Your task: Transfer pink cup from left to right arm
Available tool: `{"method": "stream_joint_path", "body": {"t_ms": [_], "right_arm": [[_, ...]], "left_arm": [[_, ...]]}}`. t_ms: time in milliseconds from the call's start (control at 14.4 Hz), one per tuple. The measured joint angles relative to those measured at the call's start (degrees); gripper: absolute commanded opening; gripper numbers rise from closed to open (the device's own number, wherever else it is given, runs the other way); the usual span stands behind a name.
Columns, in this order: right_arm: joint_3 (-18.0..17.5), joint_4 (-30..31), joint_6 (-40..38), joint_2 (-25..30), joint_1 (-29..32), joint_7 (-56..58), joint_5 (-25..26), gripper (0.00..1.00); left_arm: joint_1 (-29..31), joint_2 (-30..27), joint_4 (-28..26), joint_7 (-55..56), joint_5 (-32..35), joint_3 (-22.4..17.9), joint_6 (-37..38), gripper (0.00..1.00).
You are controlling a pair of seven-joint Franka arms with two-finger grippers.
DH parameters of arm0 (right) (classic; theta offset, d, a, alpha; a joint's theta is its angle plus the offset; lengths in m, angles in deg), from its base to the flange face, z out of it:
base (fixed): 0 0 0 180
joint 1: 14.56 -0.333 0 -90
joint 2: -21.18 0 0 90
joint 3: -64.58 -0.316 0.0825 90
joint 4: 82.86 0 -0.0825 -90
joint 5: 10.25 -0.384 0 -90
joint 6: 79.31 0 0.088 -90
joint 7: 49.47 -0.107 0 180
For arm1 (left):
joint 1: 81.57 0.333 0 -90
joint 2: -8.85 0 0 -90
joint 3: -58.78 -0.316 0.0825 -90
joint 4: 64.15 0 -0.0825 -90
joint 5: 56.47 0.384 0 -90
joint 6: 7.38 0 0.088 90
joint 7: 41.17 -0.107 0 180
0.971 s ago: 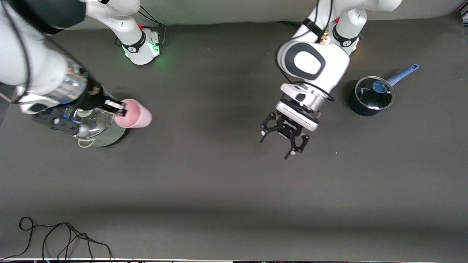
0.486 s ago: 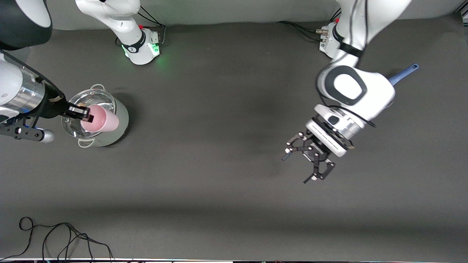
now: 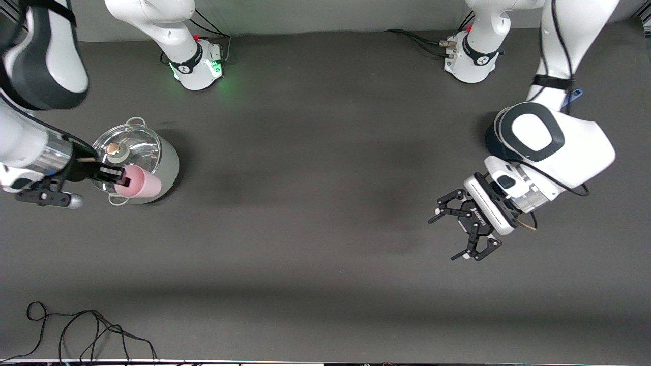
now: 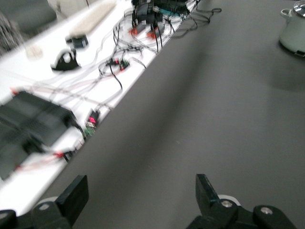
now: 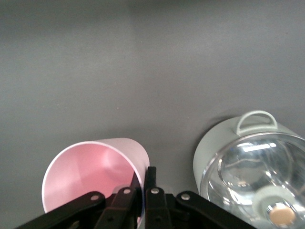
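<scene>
The pink cup [image 3: 141, 184] lies tilted on its side in my right gripper [image 3: 121, 178], over the rim of a grey pot on the side toward the front camera. In the right wrist view the right gripper [image 5: 144, 183] is shut on the cup's rim, one finger inside and one outside, and the cup's pink inside [image 5: 90, 171] faces the camera. My left gripper [image 3: 465, 238] is open and empty, over bare mat at the left arm's end of the table. In the left wrist view the left gripper [image 4: 140, 195] shows only grey mat between its fingers.
A grey pot with a glass lid [image 3: 137, 148] stands at the right arm's end; it also shows in the right wrist view [image 5: 252, 167] and the left wrist view [image 4: 294, 28]. A dark pot's blue handle [image 3: 574, 94] peeks past the left arm. Black cables [image 3: 76, 330] lie by the front edge.
My right gripper has carried the cup from beside the pot to over its rim toward the front camera. My left arm has swung toward its own end of the table, gripper still open.
</scene>
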Motion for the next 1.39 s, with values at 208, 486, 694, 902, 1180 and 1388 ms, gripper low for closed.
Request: {"method": "stream_joint_path", "body": {"t_ms": [208,486,694,902,1180,1388], "right_arm": [[0.0,7.0,8.3,0.0,-0.6,0.6,0.0,0.0],[0.0,17.6,21.9,-0.9,-0.7,1.2,-0.1,0.0],[0.0,21.6,28.6,-3.1,-0.7,2.3,-0.1,0.0],[0.0,22.3,33.6,-6.6,-0.7,2.5,-0.1,0.0],[0.0,23.3,40.4,-10.7,-1.5,2.8,-0.1,0.0],[0.0,23.5,41.1,-11.1,-1.8,2.8,-0.1,0.25]], "left_arm": [[2.6,-2.2,0.4,22.0,12.2,-0.1,9.5,1.0],[3.6,-5.1,1.5,40.8,24.1,-1.7,21.7,1.0],[3.7,-7.3,1.5,43.1,36.5,-3.3,27.8,1.0],[3.9,-8.6,1.5,47.3,46.0,-3.7,31.2,1.0],[5.5,-9.6,3.5,55.9,50.4,-4.0,39.7,1.0],[7.9,-9.8,5.8,59.7,50.6,-4.2,42.2,1.0]]}}
